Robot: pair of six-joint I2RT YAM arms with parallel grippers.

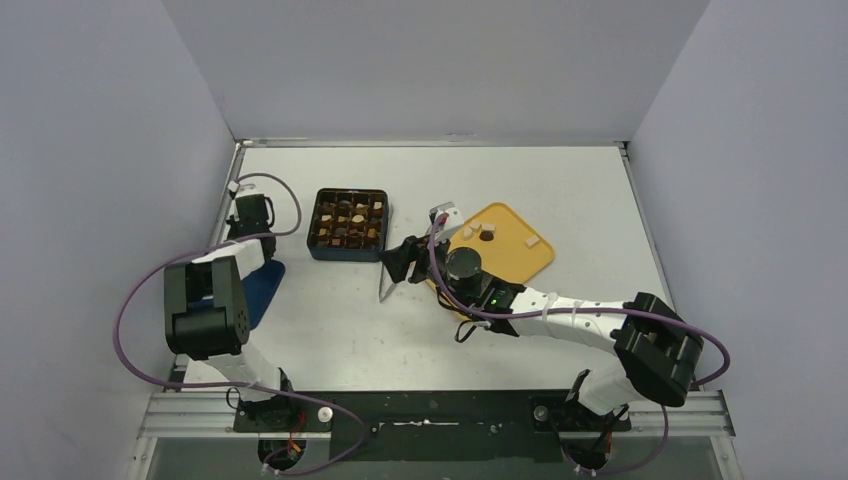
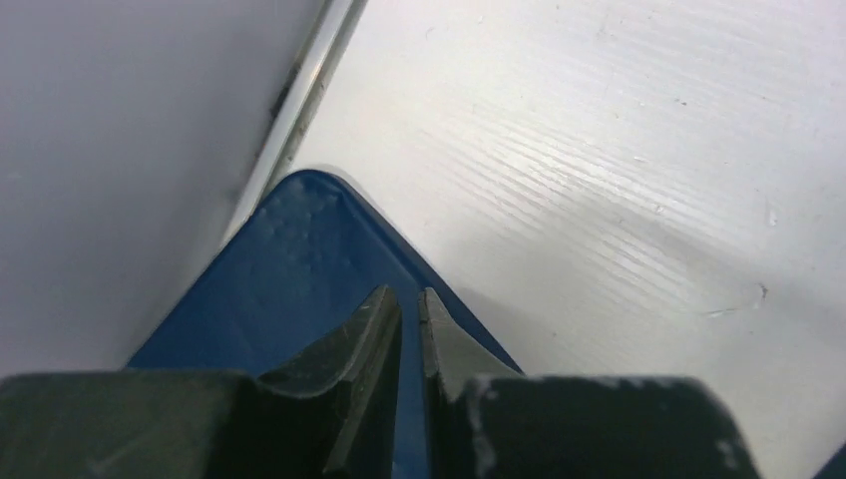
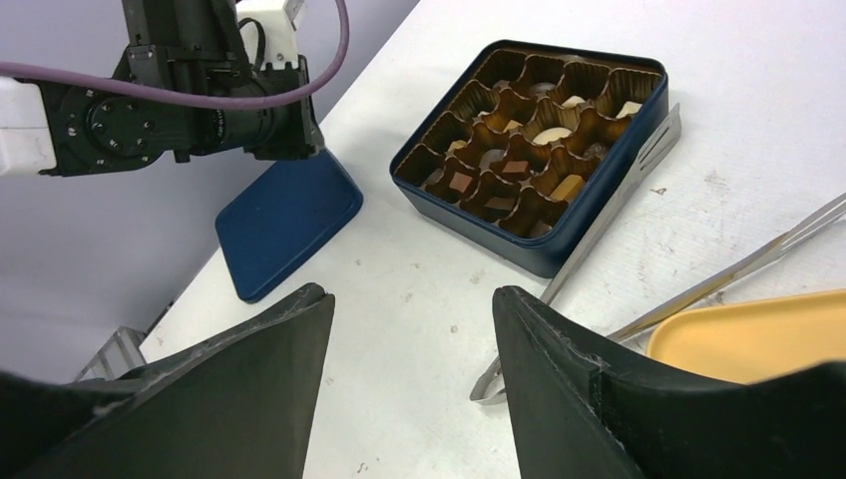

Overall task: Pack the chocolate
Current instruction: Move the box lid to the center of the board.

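In the cups of the dark blue box (image 1: 345, 252), out on the bench (image 1: 560, 180): most of the chocolate (image 3: 529, 140), dark, mid-brown and cream. On the yellow tray (image 1: 520, 265), just right of the box: a few stragglers, one dark and a couple cream-white, not yet packed. Left gripper (image 2: 409, 304): jaws pinched down to a thin slit above the blue lid (image 2: 289, 269), over by the left wall, gripping nothing, probably there to carry the lid across for closing. Right gripper (image 3: 409, 299): jaws roughly half open, holding nothing, poised above bare bench between box and tray. Below it, the metal tongs (image 3: 599, 230): flat on the bench, untouched, one arm just beside the box wall, the other reaching toward the tray. Likely reason for the tongs: pieces too small for bare jaws.
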